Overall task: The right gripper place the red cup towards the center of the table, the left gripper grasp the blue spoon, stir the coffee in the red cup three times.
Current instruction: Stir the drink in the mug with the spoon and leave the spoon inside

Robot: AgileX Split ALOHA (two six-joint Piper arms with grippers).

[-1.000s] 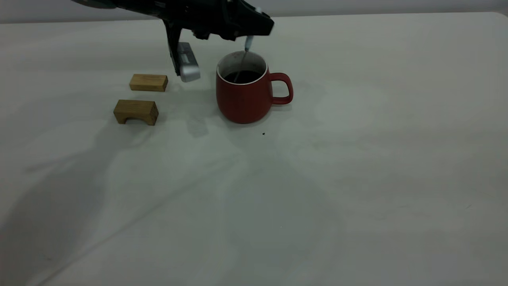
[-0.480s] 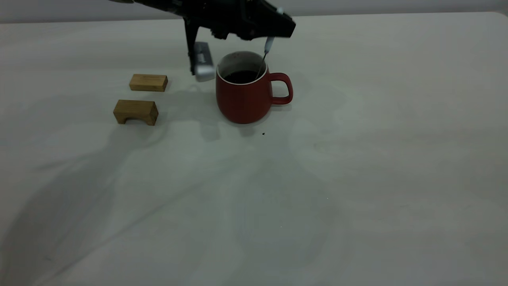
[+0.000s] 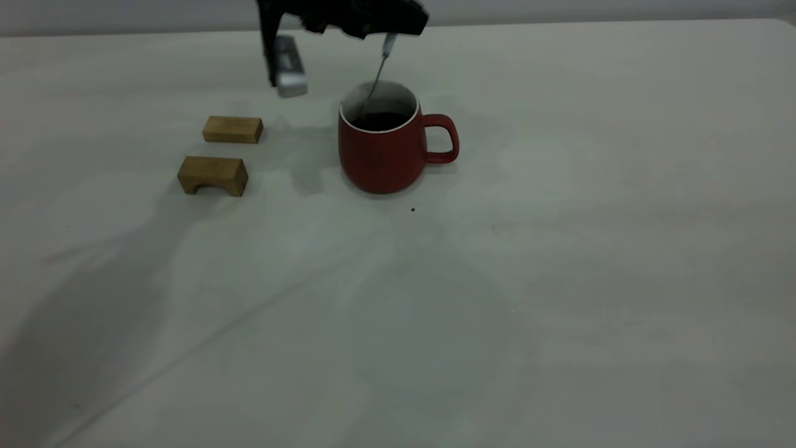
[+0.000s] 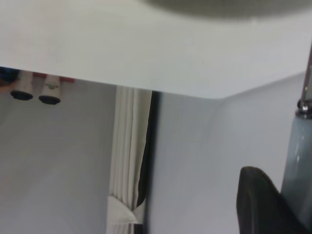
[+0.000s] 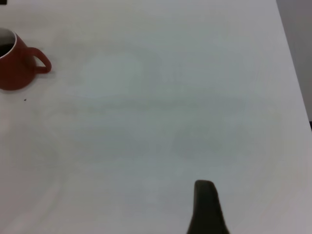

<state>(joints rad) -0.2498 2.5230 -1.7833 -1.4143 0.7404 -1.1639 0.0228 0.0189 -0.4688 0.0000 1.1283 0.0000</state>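
The red cup (image 3: pixel 382 155) stands on the table (image 3: pixel 559 249) at centre-left, handle to the right, with dark coffee (image 3: pixel 384 121) inside. Above its rim my left gripper (image 3: pixel 390 31) is shut on the pale handle of the blue spoon (image 3: pixel 388 45). The spoon's grey neck slants down into the cup toward its left wall, and its bowl is hidden inside. The left wrist view shows one dark finger (image 4: pixel 258 204) against the spoon handle (image 4: pixel 298 161). The right wrist view shows the cup (image 5: pixel 17 68) far off and a single finger (image 5: pixel 204 204) over bare table, nothing held.
Two wooden blocks lie left of the cup: a flat one (image 3: pixel 232 129) and an arch-shaped one (image 3: pixel 212 175). A tiny dark speck (image 3: pixel 413 210) sits just in front of the cup. The left arm's silver module (image 3: pixel 289 68) hangs above the table behind the blocks.
The left gripper swung right across the cup, then back left and higher. The spoon went from the right rim to slanting toward the left wall. Cup and blocks stayed put.
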